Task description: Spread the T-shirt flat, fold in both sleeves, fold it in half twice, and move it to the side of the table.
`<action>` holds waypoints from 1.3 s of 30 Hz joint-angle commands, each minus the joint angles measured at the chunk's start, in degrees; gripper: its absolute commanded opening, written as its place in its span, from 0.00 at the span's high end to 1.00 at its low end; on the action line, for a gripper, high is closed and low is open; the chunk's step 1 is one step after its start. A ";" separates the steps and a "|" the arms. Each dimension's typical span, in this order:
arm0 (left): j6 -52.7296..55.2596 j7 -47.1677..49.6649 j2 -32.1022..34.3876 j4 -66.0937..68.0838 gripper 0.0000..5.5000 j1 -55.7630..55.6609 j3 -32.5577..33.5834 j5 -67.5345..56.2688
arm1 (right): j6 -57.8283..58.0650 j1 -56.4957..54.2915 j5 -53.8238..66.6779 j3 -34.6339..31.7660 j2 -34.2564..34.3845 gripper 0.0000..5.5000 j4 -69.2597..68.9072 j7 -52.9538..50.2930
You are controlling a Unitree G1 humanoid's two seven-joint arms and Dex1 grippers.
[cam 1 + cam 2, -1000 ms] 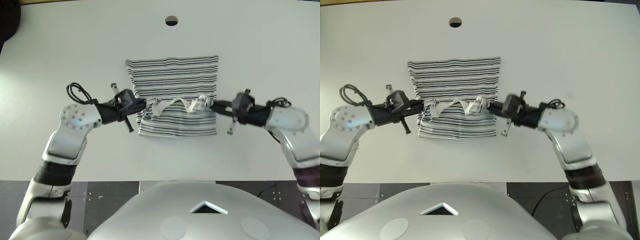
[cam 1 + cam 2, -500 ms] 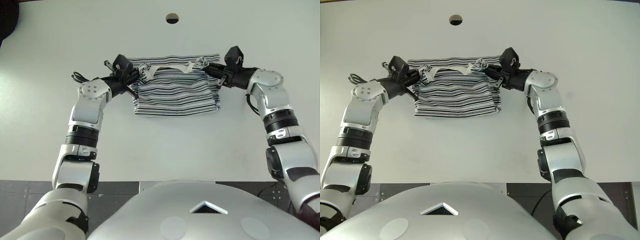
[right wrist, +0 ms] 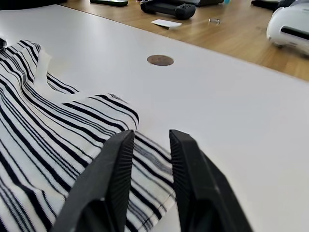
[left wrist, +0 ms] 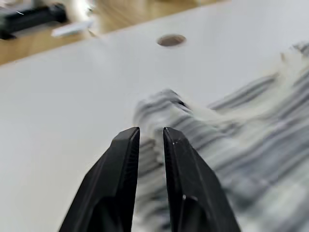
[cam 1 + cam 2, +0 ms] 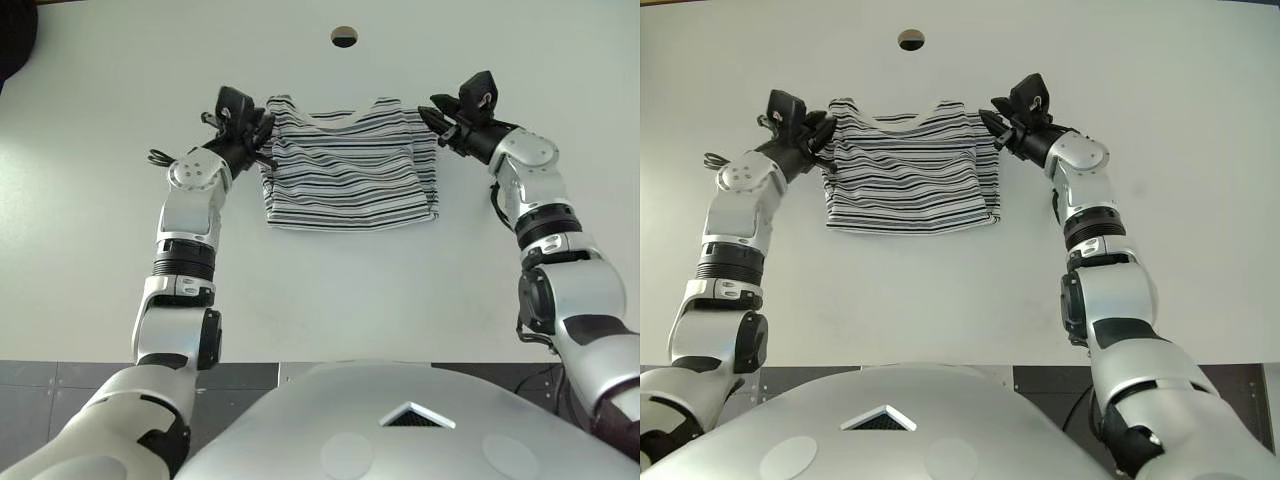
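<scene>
T-shirt (image 5: 345,170) lies folded near the table's (image 5: 520,60) far edge | we see left gripper (image 4: 150,130) parted, empty, tips just beside its left shoulder | right gripper (image 3: 150,133) parted, empty, over its right shoulder

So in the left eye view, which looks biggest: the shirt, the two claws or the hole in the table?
Largest to smallest:
1. the shirt, by far.
2. the left claw and right claw: they look about alike, so I won't rank them.
3. the hole.

Left pincer (image 4: 151,131) and right pincer (image 3: 151,133) held forward, parted.
</scene>
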 commanded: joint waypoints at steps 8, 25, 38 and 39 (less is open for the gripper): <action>-6.47 -7.48 -1.88 -32.65 0.97 18.01 -13.32 2.63 | -10.57 -3.11 -10.12 4.83 1.46 0.98 2.25 -2.93; 12.90 -17.88 9.61 -34.82 0.97 21.16 -25.61 14.71 | -6.58 -4.16 -29.26 18.88 -8.99 0.98 6.78 0.31; 12.60 -29.21 21.14 -38.30 0.97 21.78 -18.43 7.31 | -1.37 24.80 -18.12 22.27 -24.45 0.98 -44.06 22.05; 12.11 -29.48 21.47 -37.72 0.97 21.66 -18.07 7.18 | -0.31 27.45 -17.58 22.91 -25.31 0.98 -48.70 22.85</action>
